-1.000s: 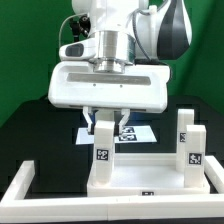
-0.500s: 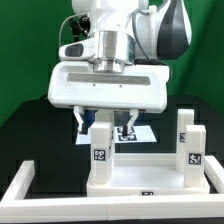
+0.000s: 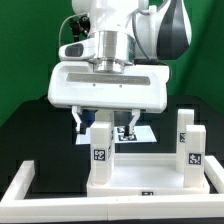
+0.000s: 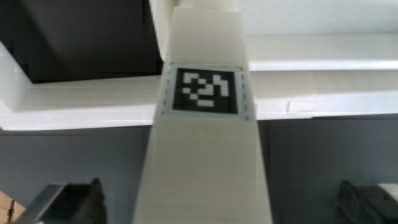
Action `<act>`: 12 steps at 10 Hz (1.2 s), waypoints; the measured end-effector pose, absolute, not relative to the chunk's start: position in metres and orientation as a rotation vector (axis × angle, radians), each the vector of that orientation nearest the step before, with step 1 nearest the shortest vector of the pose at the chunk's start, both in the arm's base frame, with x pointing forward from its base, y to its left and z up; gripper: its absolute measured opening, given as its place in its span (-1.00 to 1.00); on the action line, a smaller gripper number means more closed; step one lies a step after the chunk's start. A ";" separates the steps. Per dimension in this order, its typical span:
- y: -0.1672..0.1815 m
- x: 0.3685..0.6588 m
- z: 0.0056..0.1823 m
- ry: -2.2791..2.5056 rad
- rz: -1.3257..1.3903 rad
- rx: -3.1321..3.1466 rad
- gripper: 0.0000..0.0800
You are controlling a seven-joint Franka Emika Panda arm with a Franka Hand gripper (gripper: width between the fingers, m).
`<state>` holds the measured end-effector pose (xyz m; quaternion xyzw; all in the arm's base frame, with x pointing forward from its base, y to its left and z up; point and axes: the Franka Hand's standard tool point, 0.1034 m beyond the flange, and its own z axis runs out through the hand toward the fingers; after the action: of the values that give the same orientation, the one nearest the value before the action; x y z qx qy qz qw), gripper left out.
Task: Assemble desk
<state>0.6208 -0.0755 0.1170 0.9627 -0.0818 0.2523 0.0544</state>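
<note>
The white tabletop panel lies flat at the front of the black table. A white tagged leg stands upright on its corner at the exterior view's left. Two more tagged legs stand on the side at the exterior view's right. My gripper hangs right over the left leg, open, with one finger on each side of the leg's top and a gap to each. In the wrist view the leg runs between the two dark fingertips, which stand clear of it, and the gripper is empty.
The marker board lies flat behind the tabletop. White border strips edge the black table at the front and at the exterior view's left. A green backdrop stands behind the arm.
The fingers were close against the left leg's top a second ago and have spread apart, letting go of it. The leg stays standing. The arm has not moved.
</note>
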 end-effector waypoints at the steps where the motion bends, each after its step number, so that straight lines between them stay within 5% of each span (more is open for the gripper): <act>1: -0.075 0.621 0.117 -0.248 0.766 2.924 0.62; 6: -0.097 0.609 0.132 -0.396 0.397 3.154 0.62; 9: -0.085 0.620 0.128 -0.445 0.047 3.245 0.62; 12: -0.078 0.636 0.118 -0.472 0.035 3.228 0.62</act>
<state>0.6357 -0.0778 0.1179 0.9876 -0.1443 0.0108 -0.0603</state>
